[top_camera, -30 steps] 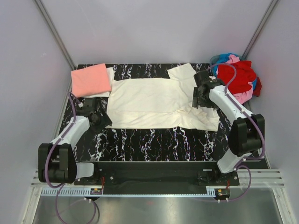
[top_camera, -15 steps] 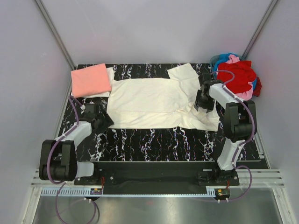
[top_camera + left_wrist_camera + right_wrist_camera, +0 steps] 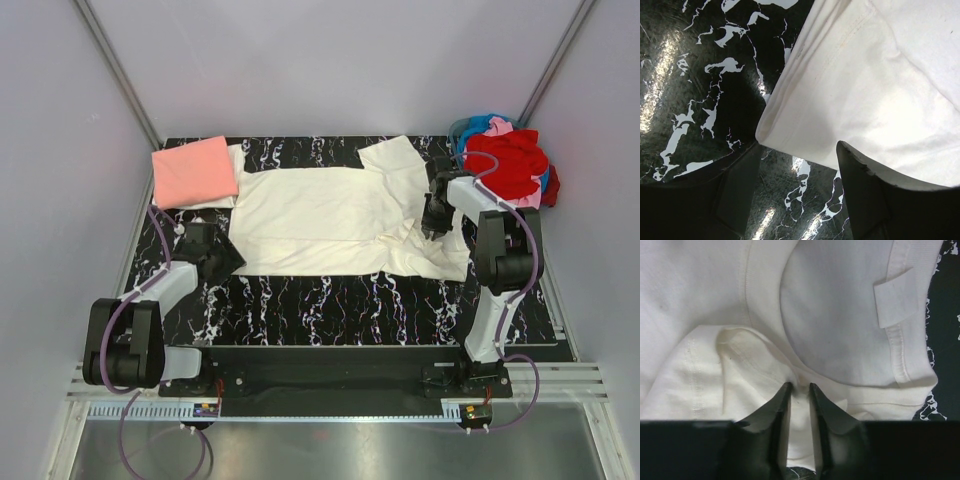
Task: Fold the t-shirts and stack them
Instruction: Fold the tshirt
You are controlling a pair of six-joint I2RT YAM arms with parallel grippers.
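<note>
- Only the right wrist view shows it: right claw (image 3: 800, 386) pinches the large cream cloth t-shirt (image 3: 830, 325) at the neckline.
- Left claw (image 3: 799, 150) is open at the hem corner.
- Cloth is newly bunched beside the right claw.

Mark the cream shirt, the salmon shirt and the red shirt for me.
cream shirt (image 3: 320, 215): top view, middle of its spread-out body.
salmon shirt (image 3: 193, 170): top view, centre of the folded square.
red shirt (image 3: 515, 160): top view, its bunched middle.
</note>
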